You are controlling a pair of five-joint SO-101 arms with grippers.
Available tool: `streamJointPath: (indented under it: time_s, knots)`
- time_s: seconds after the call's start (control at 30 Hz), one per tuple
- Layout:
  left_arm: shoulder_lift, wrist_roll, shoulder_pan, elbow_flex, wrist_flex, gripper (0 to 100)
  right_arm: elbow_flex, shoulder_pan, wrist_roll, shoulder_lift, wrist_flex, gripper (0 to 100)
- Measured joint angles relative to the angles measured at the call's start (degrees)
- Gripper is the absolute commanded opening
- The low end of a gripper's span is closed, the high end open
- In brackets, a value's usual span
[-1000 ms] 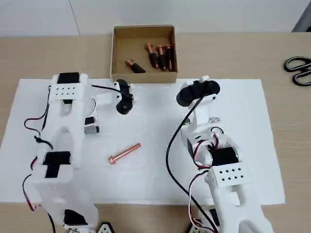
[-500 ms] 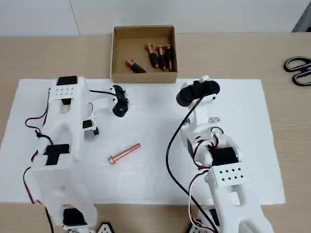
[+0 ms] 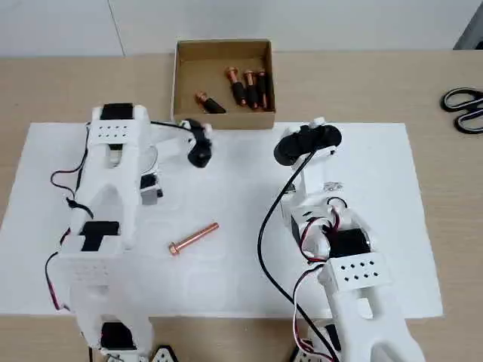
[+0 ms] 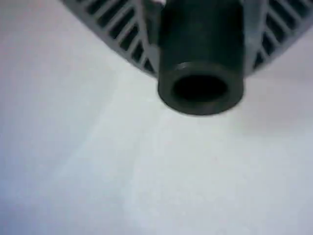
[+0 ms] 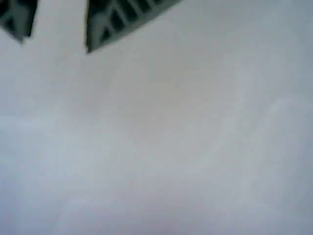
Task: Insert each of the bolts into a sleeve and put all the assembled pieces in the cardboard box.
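Note:
My left gripper (image 3: 200, 147) hangs just in front of the cardboard box (image 3: 175, 83), shut on a black sleeve (image 4: 200, 68) whose open end shows between the grey fingers (image 4: 112, 34). A loose copper bolt (image 3: 194, 237) lies on the white sheet (image 3: 392, 226), closer to the front than that gripper. Several assembled pieces (image 3: 245, 87) lie inside the box. My right gripper (image 3: 302, 143) sits over the sheet right of the box's front corner; its two fingertips (image 5: 112, 27) stand apart over bare paper with nothing between them.
A pair of scissors (image 3: 462, 105) lies on the wooden table (image 3: 362, 83) at the far right. The two arms' white bodies take up the front left and front right of the sheet.
The left arm drew a little to the left, then swung right and nearer the box with the sleeve still held. The right arm and the bolt stayed put.

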Motion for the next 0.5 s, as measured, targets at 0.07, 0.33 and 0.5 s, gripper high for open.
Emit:
streamJointPath:
  time_s: [0.07,0.33,0.5]
  knots:
    - [-3.0,2.6,1.8,0.0,0.0,1,0.0,0.0,0.0,0.0,0.0,8.0]
    - [-17.1,23.8,12.7,0.0,0.5,1,0.0,4.4,0.0,0.0,-0.7,8.0]
    - [-17.9,40.1,19.5,0.0,-1.5,1,0.0,12.4,0.0,0.0,-2.4,8.0]
